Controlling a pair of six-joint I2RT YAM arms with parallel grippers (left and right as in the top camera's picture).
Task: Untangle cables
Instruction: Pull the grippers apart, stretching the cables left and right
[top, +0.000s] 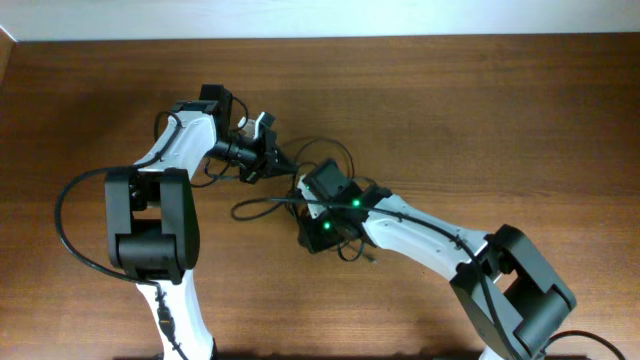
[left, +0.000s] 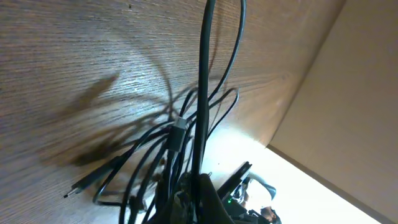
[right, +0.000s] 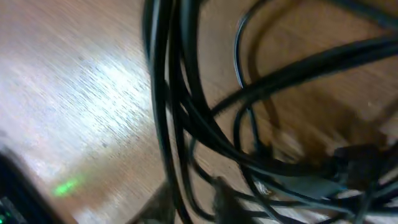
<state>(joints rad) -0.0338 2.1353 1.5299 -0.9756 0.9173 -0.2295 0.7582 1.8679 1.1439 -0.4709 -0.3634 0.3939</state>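
My right wrist view is blurred and so crowded with the cables (right: 163, 93) that I cannot find my own fingers in it. From overhead my right gripper (top: 320, 228) is buried under its wrist housing, so I cannot tell whether it is open or closed. My left gripper (top: 274, 160) is no clearer: in the left wrist view its fingers are lost behind dark strands at 6 o'clock, state unknown. From overhead the tangle lies on the wooden table (top: 480, 100) between my two grippers, at 4 o'clock from the left and 12 o'clock from the right. One strand trails toward 9 o'clock. A small plug end (left: 73, 190) rests on the wood.
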